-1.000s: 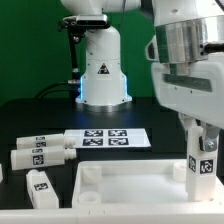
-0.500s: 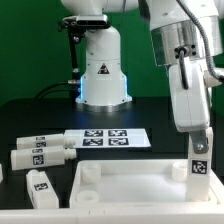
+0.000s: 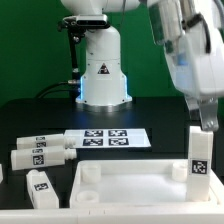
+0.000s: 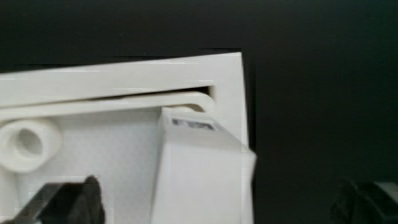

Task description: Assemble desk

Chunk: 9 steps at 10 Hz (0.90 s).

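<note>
Outside, one leg [image 3: 201,155] stands upright in the corner of the tabletop [image 3: 130,182] on the exterior view's right, with the end effector [image 3: 207,120] open just above it. Loose legs [image 3: 40,153] lie on the bench [image 3: 40,120], probably unfitted. Wrist view: spread fingers [image 4: 63,200] flank the standing leg without touching it.

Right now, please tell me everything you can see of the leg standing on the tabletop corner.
The leg is a short square white post, plastic by its look, with a black-and-white square tag on its side. It stands upright at the near corner of the tabletop, on the exterior view's right, its lower end meeting that corner. Nothing else touches it: the gripper hangs just above, jaws wide apart.
</note>
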Each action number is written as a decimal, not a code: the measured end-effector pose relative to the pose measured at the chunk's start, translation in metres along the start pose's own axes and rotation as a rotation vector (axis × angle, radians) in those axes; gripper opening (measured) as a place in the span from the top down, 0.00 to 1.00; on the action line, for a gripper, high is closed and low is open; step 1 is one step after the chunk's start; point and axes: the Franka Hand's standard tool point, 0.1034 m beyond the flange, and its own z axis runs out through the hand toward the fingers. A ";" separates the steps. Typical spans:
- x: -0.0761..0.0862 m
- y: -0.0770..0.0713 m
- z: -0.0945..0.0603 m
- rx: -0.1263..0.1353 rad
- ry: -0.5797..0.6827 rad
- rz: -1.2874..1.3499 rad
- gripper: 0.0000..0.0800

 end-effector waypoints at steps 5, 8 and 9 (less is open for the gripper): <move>-0.001 0.002 0.005 -0.005 0.003 -0.018 0.19; 0.057 -0.005 -0.024 0.057 -0.010 -0.382 0.19; 0.073 -0.008 -0.029 0.063 -0.001 -0.472 0.19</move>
